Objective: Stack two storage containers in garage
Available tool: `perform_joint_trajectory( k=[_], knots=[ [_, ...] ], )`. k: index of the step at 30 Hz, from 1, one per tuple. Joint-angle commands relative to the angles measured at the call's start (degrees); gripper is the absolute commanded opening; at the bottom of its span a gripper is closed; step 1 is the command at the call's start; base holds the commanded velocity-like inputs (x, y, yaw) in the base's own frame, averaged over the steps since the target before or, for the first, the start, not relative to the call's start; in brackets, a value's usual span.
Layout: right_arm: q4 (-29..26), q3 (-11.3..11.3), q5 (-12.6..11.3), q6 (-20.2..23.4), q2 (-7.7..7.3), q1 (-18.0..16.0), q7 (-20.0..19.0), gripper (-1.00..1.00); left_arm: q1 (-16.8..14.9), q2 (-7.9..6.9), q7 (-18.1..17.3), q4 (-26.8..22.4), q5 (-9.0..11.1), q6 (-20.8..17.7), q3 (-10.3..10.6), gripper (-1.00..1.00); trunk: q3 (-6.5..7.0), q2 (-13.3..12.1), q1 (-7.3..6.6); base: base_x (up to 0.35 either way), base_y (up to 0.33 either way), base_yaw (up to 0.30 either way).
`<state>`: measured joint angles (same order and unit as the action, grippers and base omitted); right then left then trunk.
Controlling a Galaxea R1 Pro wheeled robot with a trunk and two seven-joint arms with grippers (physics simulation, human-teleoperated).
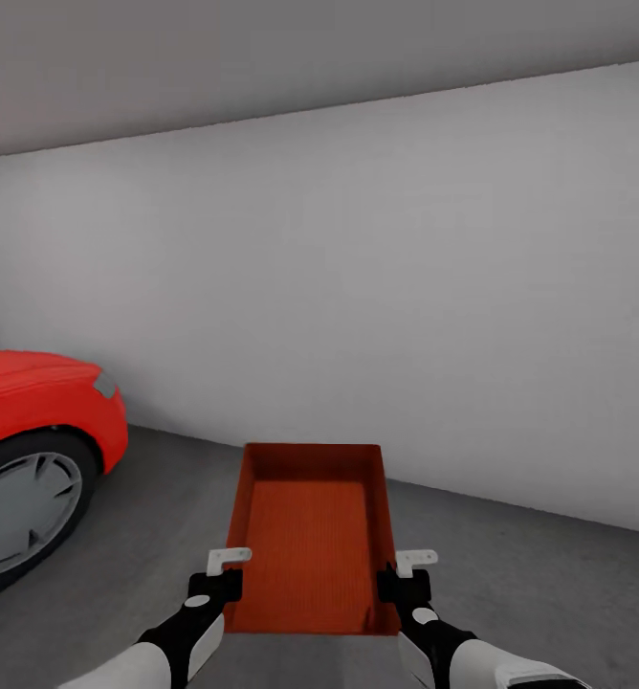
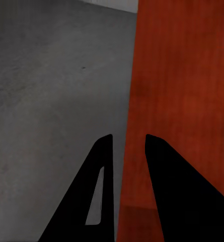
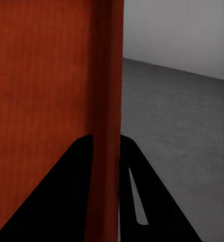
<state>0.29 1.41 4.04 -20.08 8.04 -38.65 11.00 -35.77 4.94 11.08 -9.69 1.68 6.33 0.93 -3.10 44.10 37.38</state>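
dark grey floor (image 1: 549, 574), pale wall (image 1: 406, 287), red car (image 1: 33, 421).

Wall: plain pale grey wall (image 1: 377, 287), flat and bare, running across the head view and slanting down toward the right.
Ceiling: darker grey band (image 1: 262, 57) above the wall, meeting it along a straight slanted edge.
Floor: dark grey, rough, concrete-like floor (image 1: 549, 574), meeting the wall at a clean line.
Vehicle: glossy red car (image 1: 42, 402) at the left, its front corner and a grey-spoked wheel (image 1: 18, 507) standing on the floor.
Light: even, soft, with no hard shadows.
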Motion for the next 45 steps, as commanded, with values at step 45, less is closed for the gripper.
perform_joint_trajectory(
  k=[45],
  knots=[
    [-0.2,-2.9,1.8,-0.6,0.06,-0.1,0.3,-1.0,0.0,-0.03,0.5,0.2,0.3,0.3,-0.6,-1.0,-0.1,0.1,0.05,0.32,0.122,-0.13]
  ],
)
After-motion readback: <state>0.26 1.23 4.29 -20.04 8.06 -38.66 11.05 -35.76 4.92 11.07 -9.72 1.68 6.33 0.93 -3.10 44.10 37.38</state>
